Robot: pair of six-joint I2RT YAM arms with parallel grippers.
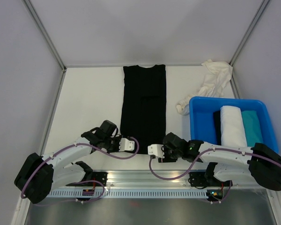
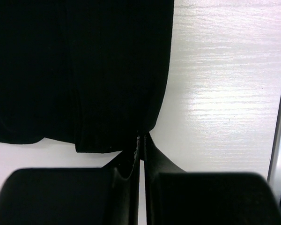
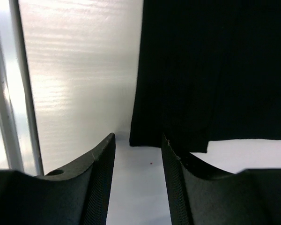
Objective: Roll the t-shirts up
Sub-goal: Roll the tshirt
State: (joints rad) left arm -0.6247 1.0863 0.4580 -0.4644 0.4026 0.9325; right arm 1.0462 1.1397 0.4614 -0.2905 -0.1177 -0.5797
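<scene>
My landmark is the black t-shirt [image 1: 144,101]. It lies flat on the white table [image 1: 91,101], folded into a long strip, with its near hem by my two hands.

My left gripper [image 2: 141,145] is at the hem's left corner. Its fingers are pressed tight together. I think a thin bit of the corner is pinched between the tips, but I cannot be sure. My right gripper [image 3: 138,145] is at the hem's right corner. Its fingers are apart with a gap between them, and the corner is in the gap. They sit astride the edge of the cloth.

What could go wrong? If I lift with only the left corner held, the hem will come up crooked and the roll will be slanted. If the left pinch is too small, the cloth may slip out. If my right fingers close where they are, they may grab only the corner.

Hard to see: black fingers on black cloth hide the pinch. Right of the shirt, a blue tub [image 1: 196,105] holds white and teal rolled shirts [image 1: 241,124], partly behind my right arm. A crumpled cream shirt [image 1: 210,84] lies behind the tub.
</scene>
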